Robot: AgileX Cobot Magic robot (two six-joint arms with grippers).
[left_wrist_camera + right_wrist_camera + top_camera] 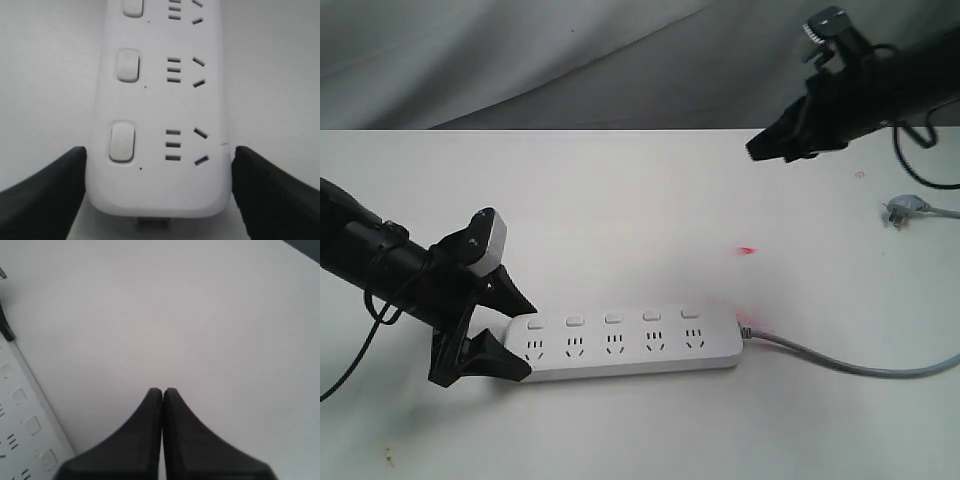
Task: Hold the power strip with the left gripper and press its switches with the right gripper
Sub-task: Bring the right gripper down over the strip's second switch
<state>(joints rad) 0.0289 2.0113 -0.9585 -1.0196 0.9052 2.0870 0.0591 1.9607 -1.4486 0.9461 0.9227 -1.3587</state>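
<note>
The white power strip [630, 345] lies flat near the table's front, its row of switches [613, 318] along the far side. My left gripper [523, 338] straddles the strip's left end, and its black fingers [60, 190] press both long sides of the power strip [160, 100]. The nearest of the switches [122, 141] sits between them. My right gripper [755, 150] hangs shut high above the table's back right, far from the strip. In the right wrist view the right gripper [162, 390] holds nothing, and the power strip [20, 415] shows at the edge.
The grey cord [840, 365] runs from the strip's right end off the right edge. A small grey plug [903, 210] lies at the far right. A small red mark [747, 250] sits on the white table [620, 200]. Grey cloth hangs behind.
</note>
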